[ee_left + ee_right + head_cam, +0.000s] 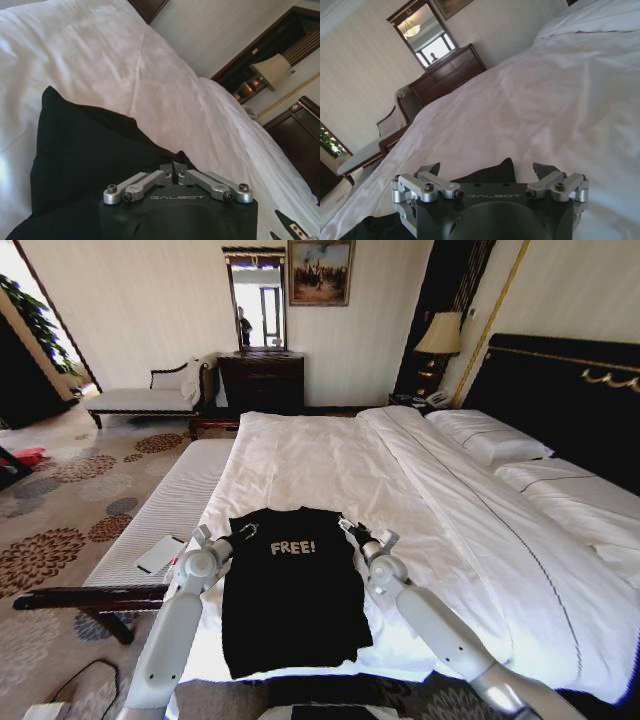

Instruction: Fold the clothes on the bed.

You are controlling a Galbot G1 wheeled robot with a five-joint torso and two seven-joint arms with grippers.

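The clothes are one black T-shirt (292,590) with a white "FREE!" print, lying flat on the near corner of the bed (330,455). My left gripper (243,531) is at the shirt's far left corner. In the left wrist view its fingertips (173,169) meet on the black fabric (85,155), so it is shut on the shirt. My right gripper (352,530) is at the far right corner. It is open, with the shirt's corner (492,174) between its spread fingers (431,169).
White pillows (490,435) and a dark headboard (570,390) lie at the right. A striped bench (165,510) with a white flat object (160,553) runs along the bed's left side. A dresser (262,380), a chaise (150,395) and a lamp (440,335) stand at the far wall.
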